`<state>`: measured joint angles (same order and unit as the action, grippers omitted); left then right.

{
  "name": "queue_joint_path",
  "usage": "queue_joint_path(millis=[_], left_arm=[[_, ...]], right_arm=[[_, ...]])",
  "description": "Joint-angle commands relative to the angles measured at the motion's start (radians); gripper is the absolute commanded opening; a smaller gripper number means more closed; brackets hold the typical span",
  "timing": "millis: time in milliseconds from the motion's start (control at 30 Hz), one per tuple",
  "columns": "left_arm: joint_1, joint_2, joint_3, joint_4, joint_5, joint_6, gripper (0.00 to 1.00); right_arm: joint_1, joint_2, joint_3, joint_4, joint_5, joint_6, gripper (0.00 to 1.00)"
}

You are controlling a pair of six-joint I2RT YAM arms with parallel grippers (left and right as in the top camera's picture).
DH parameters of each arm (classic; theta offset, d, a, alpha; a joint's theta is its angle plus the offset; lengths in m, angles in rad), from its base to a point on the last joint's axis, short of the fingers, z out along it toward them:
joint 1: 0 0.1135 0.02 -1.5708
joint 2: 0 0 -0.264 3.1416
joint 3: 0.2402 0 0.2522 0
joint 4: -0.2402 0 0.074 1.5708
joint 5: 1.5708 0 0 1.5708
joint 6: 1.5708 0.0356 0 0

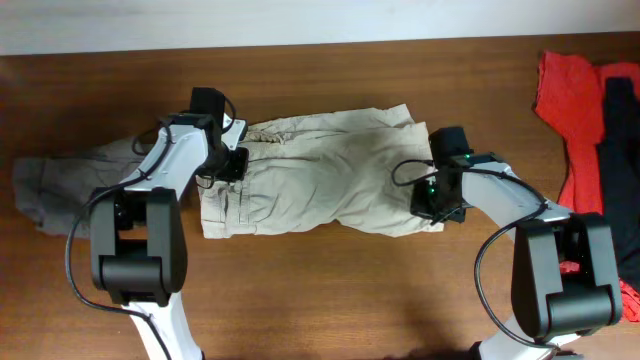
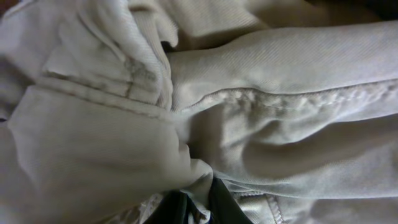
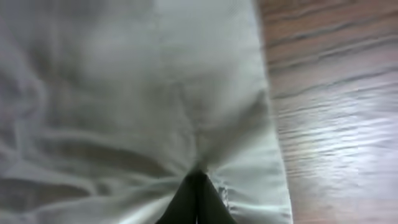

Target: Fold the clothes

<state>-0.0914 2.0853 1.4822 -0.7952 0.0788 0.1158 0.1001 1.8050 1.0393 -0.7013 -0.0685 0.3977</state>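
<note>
Showing, at far left, a gray garment [image 1: 50,185] slumped in soft creases on the dark wood-grain table [image 1: 330,290]. Pinching the left end of the shorts [image 1: 320,175] with the left gripper [image 1: 238,163], fingers [image 2: 227,208] clenched on a thick bunch of beige twill beside a puckered stitched seam. Showing the shorts lying across the table's middle as a wide, rumpled rectangle, pocket flaps facing up. Nipping the right end with the right gripper [image 1: 438,205], fingers [image 3: 196,199] squeezed together on a thin pucker close to the hem edge. Leaving a red garment [image 1: 565,110] and a black garment [image 1: 622,160] piled at far right, well apart from the shorts.

Risking, by judgement:
- slipping of the shallow right-hand pinch under any pull, given so little cloth in the grip;
- catching of several layers on the left, giving a lopsided fold;
- sagging of the limp cotton between the two grips;
- dragging of the gray cloth, if lying under the left arm.
</note>
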Motion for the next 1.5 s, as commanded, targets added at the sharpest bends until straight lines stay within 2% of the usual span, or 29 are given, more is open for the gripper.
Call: queue_joint_path(millis=[0, 233, 467, 633, 700, 767, 833, 1100, 1300, 1467], left_arm=[[0.005, 0.039, -0.012, 0.006, -0.125, 0.014, 0.12], [0.005, 0.034, 0.075, -0.061, -0.136, 0.013, 0.30], [0.001, 0.031, 0.268, -0.231, -0.124, 0.013, 0.31], [-0.005, 0.031, 0.443, -0.406, -0.098, -0.025, 0.31], [-0.006, 0.031, 0.475, -0.445, -0.034, -0.025, 0.31], [-0.007, 0.031, 0.482, -0.469, 0.131, -0.006, 0.22], [-0.023, 0.032, 0.445, -0.440, 0.241, 0.079, 0.17], [-0.095, 0.032, 0.203, -0.225, 0.221, 0.081, 0.06], [-0.183, 0.032, 0.055, -0.051, 0.025, 0.054, 0.04], [-0.208, 0.032, -0.035, 0.037, -0.119, 0.001, 0.04]], right_arm=[[-0.036, 0.022, -0.050, -0.024, 0.278, 0.113, 0.04], [-0.104, -0.010, -0.035, -0.137, 0.358, 0.136, 0.04], [-0.121, -0.121, -0.004, -0.206, 0.306, 0.098, 0.04], [-0.078, -0.281, 0.016, -0.174, 0.083, -0.061, 0.06], [-0.063, -0.331, 0.016, -0.137, -0.047, -0.108, 0.06], [-0.040, -0.359, 0.016, -0.073, -0.212, -0.129, 0.05], [-0.017, -0.342, 0.013, -0.002, -0.287, -0.120, 0.06], [0.055, -0.177, 0.002, 0.229, -0.360, -0.014, 0.04], [0.110, -0.034, 0.002, 0.298, -0.381, -0.014, 0.04], [0.076, 0.063, 0.002, 0.240, -0.256, 0.050, 0.04]])
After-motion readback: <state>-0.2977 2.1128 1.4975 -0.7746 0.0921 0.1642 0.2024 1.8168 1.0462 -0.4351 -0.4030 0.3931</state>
